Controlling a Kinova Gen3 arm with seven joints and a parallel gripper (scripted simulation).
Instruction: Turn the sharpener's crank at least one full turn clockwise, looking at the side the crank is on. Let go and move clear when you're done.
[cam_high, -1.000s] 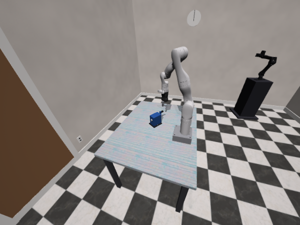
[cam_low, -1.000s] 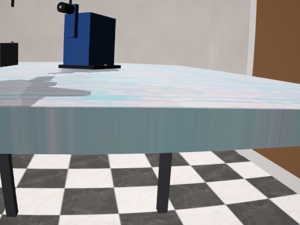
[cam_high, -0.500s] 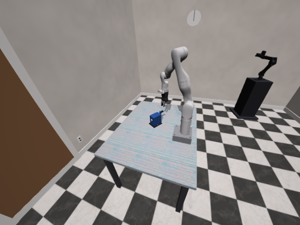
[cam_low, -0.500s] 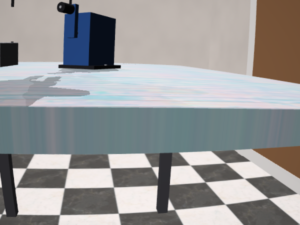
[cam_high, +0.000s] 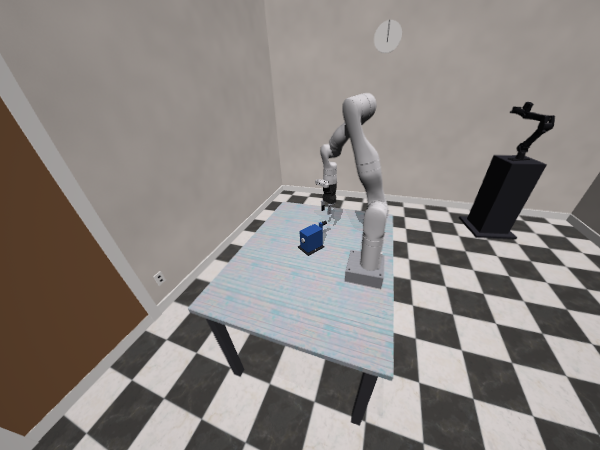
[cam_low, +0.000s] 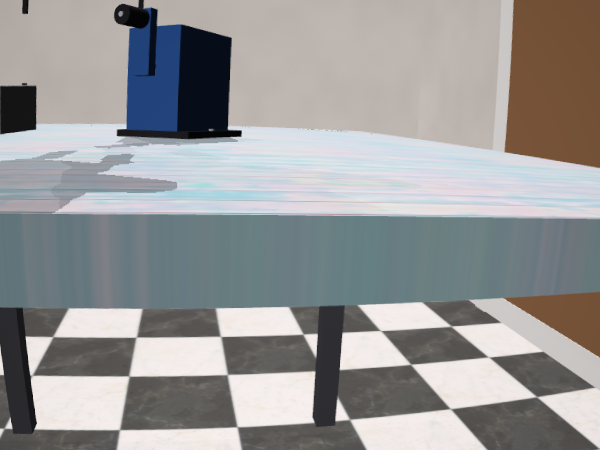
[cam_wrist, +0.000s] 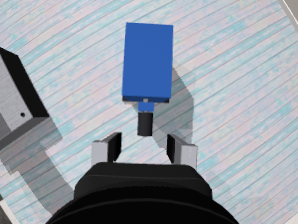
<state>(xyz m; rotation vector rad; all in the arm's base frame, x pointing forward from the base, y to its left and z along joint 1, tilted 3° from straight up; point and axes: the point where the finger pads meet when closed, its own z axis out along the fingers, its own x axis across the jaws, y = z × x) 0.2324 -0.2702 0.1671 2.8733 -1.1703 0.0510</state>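
Jaws spread and empty, the black two-finger gripper (cam_wrist: 144, 147) hangs above the black cylindrical crank knob (cam_wrist: 145, 123) of the blue box-shaped sharpener (cam_high: 312, 238) near the worktop's far left edge; an off-centre descent could knock the knob aside.

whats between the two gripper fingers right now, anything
In the wrist view the crank's black handle knob sits in line with the gap of the open gripper, just ahead of the fingers, which are not closed on it.

Grey walls (cam_high: 150, 100), checkered floor (cam_high: 475, 325)
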